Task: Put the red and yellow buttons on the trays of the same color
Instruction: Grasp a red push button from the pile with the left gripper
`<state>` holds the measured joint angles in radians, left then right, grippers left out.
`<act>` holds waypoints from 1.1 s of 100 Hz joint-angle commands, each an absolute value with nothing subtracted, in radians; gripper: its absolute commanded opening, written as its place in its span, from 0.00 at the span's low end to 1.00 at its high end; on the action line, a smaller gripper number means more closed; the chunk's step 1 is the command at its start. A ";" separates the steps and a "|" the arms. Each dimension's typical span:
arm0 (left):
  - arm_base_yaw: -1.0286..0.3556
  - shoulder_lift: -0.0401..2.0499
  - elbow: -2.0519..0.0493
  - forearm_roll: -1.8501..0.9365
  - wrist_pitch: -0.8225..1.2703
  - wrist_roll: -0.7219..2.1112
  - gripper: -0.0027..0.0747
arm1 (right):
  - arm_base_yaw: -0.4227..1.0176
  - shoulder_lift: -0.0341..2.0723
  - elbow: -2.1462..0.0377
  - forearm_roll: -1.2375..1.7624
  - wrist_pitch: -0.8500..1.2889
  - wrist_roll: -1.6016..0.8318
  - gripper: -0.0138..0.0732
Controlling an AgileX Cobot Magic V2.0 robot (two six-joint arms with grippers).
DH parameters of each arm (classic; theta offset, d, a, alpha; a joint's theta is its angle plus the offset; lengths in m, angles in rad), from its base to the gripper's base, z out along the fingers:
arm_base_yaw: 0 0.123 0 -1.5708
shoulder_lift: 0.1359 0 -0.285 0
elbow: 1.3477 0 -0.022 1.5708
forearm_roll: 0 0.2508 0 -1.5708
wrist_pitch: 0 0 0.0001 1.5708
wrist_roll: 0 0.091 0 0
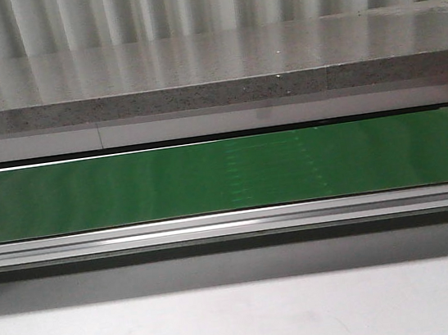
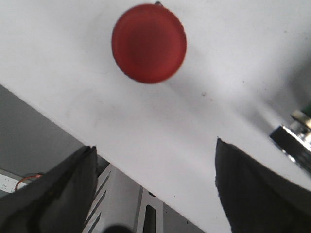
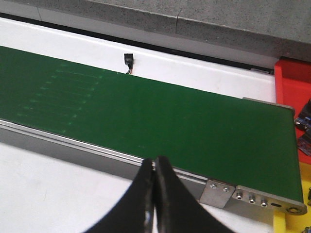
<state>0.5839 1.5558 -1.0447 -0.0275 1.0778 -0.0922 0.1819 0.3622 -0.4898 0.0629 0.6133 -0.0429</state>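
A round red button [image 2: 148,42] lies on the white table in the left wrist view. My left gripper [image 2: 155,145] hangs open over the table edge, short of the button, with nothing between its fingers. My right gripper [image 3: 154,162] is shut and holds nothing; it sits over the white table just before the green belt [image 3: 160,116]. Past the belt's end I see a piece of a red tray [image 3: 291,82] and a strip of a yellow tray [image 3: 307,194]. No yellow button shows. Neither gripper appears in the front view.
The green conveyor belt [image 1: 225,175] runs across the front view, with an aluminium rail [image 1: 231,223] along its near side and a grey stone ledge [image 1: 212,78] behind. A metal belt-end bracket [image 3: 252,196] sits near the right gripper. A metal fitting [image 2: 294,141] stands on the table beside the left gripper.
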 commanded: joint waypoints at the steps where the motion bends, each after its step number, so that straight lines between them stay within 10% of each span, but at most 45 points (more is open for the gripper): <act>1: 0.593 1.581 -1.103 -0.037 1.060 -0.091 0.67 | 0.184 0.367 -0.514 0.059 0.549 -0.053 0.08; 48: 0.596 1.758 -1.265 -0.037 1.034 -0.091 0.66 | 0.184 0.367 -0.514 0.059 0.548 -0.053 0.08; 88: 0.596 1.760 -1.266 -0.037 1.041 -0.091 0.29 | 0.184 0.367 -0.514 0.059 0.548 -0.053 0.08; 110: 0.596 1.752 -1.267 -0.037 1.038 -0.091 0.25 | 0.184 0.367 -0.514 0.059 0.548 -0.053 0.08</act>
